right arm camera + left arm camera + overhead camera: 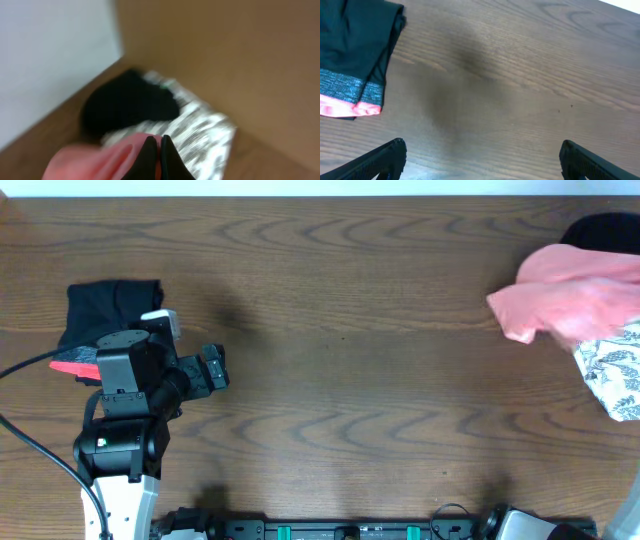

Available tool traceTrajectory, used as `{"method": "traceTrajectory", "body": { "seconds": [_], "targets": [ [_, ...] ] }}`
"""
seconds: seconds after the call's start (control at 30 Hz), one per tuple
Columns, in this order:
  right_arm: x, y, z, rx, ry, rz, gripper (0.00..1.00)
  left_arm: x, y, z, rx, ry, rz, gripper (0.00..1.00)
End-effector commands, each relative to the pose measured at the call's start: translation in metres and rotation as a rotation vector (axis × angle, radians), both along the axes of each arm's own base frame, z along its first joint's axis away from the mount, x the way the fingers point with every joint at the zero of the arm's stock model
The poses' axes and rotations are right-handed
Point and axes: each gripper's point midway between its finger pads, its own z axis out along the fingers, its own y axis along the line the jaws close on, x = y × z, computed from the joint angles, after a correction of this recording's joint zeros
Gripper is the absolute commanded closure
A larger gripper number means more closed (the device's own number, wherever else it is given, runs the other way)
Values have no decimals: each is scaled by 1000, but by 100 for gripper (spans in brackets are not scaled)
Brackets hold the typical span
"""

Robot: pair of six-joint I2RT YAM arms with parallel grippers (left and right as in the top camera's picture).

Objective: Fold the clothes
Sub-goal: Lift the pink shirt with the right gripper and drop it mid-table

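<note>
A folded black garment with a red-grey band (108,308) lies at the table's left; it also shows in the left wrist view (355,50). My left gripper (214,368) is open and empty over bare wood to its right, with its fingertips wide apart (482,152). A salmon-pink garment (570,295) hangs in the air at the far right, over a white grey-print garment (615,375) and a plain black one (605,230). In the right wrist view my right gripper (160,142) is shut on the pink garment (95,160), above the print one (200,130) and the black one (130,105).
The dark wooden table (360,350) runs between the two piles. The left arm's base (115,450) stands at the front left, with a black cable beside it. A wall (50,60) shows beyond the table's far edge in the right wrist view.
</note>
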Motion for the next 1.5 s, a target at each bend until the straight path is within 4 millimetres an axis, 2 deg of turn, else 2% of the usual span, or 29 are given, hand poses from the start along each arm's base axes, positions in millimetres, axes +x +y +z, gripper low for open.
{"method": "traceTrajectory", "body": {
  "seconds": [0.0,0.07,0.13,0.23,0.33,0.37,0.4,0.47,0.5,0.57,0.63,0.77,0.83,0.87,0.93,0.97,1.03,1.07,1.13,1.17,1.2,1.23,1.27,1.33,1.37,1.4,1.47],
  "targets": [
    [-32,-12,47,-54,-120,-108,99,4,-2,11,4,-29,-19,2],
    [-21,-5,53,-22,-165,-35,99,3,-2,10,3,-25,-19,2],
    [0,13,54,29,-204,110,99,3,-2,10,3,-23,-19,2],
    [48,72,54,138,-256,489,99,3,-2,10,3,-23,-19,2],
    [77,132,56,127,-234,851,99,2,-3,10,3,-22,-19,2],
    [81,140,53,105,-209,900,99,2,-3,10,3,-21,-19,2],
    [81,135,47,86,-173,874,99,2,-3,9,3,-20,-19,2],
    [64,85,25,107,-103,541,99,2,-3,9,3,-18,-19,2],
    [39,52,15,118,-81,280,99,2,-3,9,3,-18,-19,2],
    [-7,14,8,80,-42,-47,99,2,-3,9,3,-18,-19,2],
    [-27,-2,8,46,-9,-148,99,2,-3,9,3,-19,-19,2],
    [-41,-21,6,94,-58,-181,99,2,-3,9,3,-19,-19,2],
    [-37,-24,7,150,-122,-139,99,2,-3,9,2,-17,-19,2],
    [-28,-22,9,178,-158,-78,99,1,-3,8,3,-14,-19,2],
    [6,-4,24,191,-206,201,99,1,-3,8,2,-11,-19,2],
    [23,14,35,165,-215,382,99,1,-3,8,2,-11,-19,2],
    [41,41,51,124,-244,603,99,1,-3,8,2,-11,-19,2],
    [42,42,54,123,-257,612,99,1,-3,8,3,-11,-19,2],
    [31,19,45,164,-265,434,99,1,-3,8,3,-11,-19,2],
    [16,1,33,210,-271,266,99,1,-3,8,3,-11,-19,2],
    [-8,-18,16,262,-275,48,99,1,-3,8,3,-11,-19,2],
    [-21,-25,7,274,-257,-51,99,0,-3,8,3,-10,-19,2],
    [-24,-27,1,274,-229,-68,99,0,-3,8,3,-10,-19,2],
    [-1,-12,2,251,-164,131,99,1,-3,8,3,-11,-19,2],
    [23,9,8,198,-116,369,99,1,-3,8,3,-11,-19,2],
    [36,26,12,163,-99,525,99,1,-3,8,3,-12,-19,2],
    [47,43,20,157,-131,656,99,1,-3,8,3,-11,-19,2]
  ]
}}
